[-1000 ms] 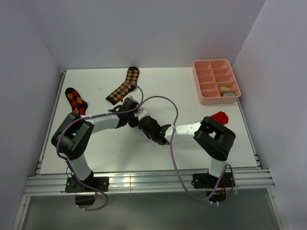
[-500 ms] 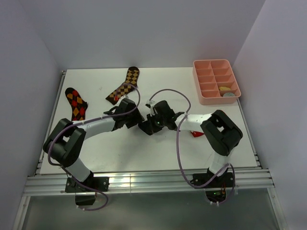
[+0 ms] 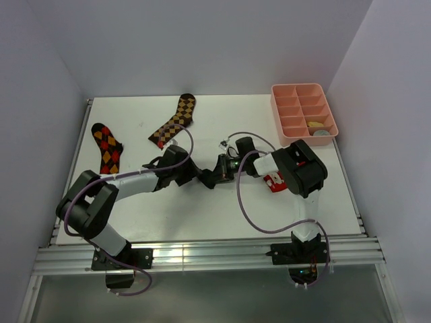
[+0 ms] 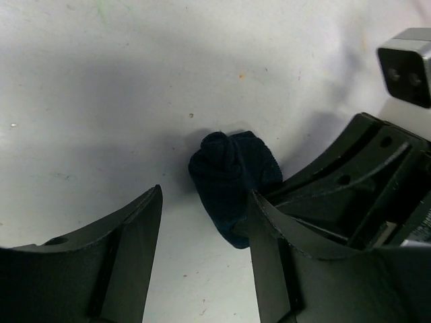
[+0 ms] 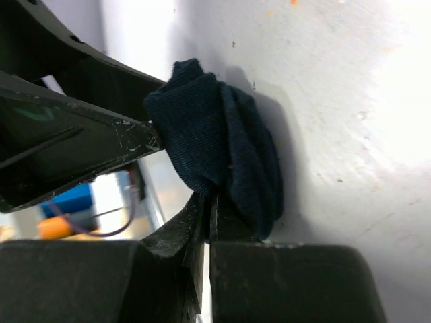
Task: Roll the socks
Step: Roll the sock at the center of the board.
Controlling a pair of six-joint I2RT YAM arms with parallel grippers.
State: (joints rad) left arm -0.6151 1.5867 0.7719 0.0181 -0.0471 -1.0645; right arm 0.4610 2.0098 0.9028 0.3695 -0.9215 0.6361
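Note:
The dark navy sock (image 4: 232,173) lies bunched into a small roll on the white table. My right gripper (image 5: 207,202) is shut, and a fold of the navy sock (image 5: 215,138) is pinched at its tips. My left gripper (image 4: 204,222) stands open around the roll's near end, and its right finger (image 4: 269,229) touches the cloth. In the top view both grippers, left (image 3: 201,177) and right (image 3: 217,171), meet at mid-table and the sock shows between their tips. A mustard yellow sock (image 3: 314,124) and a grey sock (image 3: 324,132) sit rolled in the pink tray (image 3: 286,121).
A brown argyle sock (image 3: 174,121) lies at the back of the table. A dark red-and-orange argyle sock (image 3: 108,147) lies at the left. A red sock with white trim (image 3: 275,180) lies beside the right arm. The pink tray stands at the back right corner.
My left gripper has opened and let go of the navy sock. The right arm has swung towards the back with its gripper still shut, and the red sock now shows beside it.

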